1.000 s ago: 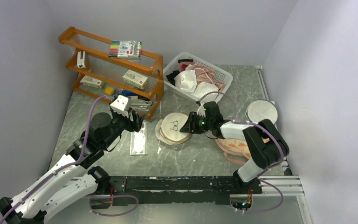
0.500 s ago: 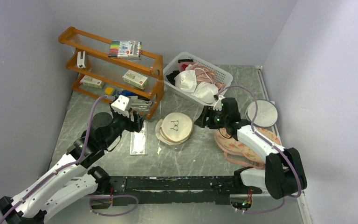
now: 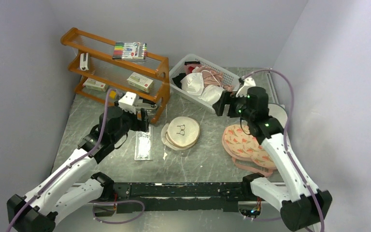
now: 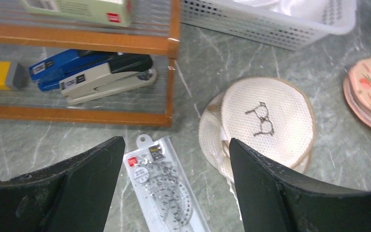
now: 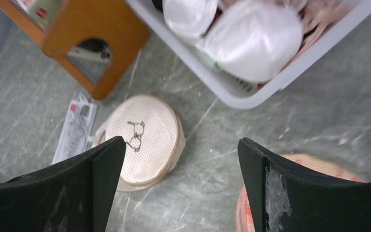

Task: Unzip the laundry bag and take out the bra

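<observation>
The laundry bag (image 3: pixel 181 131), a round cream mesh pouch with a black spectacles emblem, lies flat mid-table and looks partly open at its left rim. It also shows in the left wrist view (image 4: pixel 270 121) and the right wrist view (image 5: pixel 149 125). A peach fruit-patterned bra (image 3: pixel 244 142) lies on the table to its right, outside the bag, and appears again (image 4: pixel 369 92) (image 5: pixel 319 166). My left gripper (image 3: pixel 144 118) (image 4: pixel 175 141) hovers open left of the bag. High above and to the right of the bag, my right gripper (image 3: pixel 221 104) (image 5: pixel 181 140) is open and empty.
An orange rack (image 3: pixel 116 72) with markers, boxes and staplers (image 4: pixel 101 79) stands at the back left. A white basket (image 3: pixel 224 72) of garments is behind the bag. A packaged protractor (image 3: pixel 143 144) lies below my left gripper. A grey disc (image 3: pixel 283 115) sits at the right edge.
My right gripper has let go at the bag's right rim, risen and drawn back to the right, opening wide. My left gripper has shifted slightly toward the rack and opened wider.
</observation>
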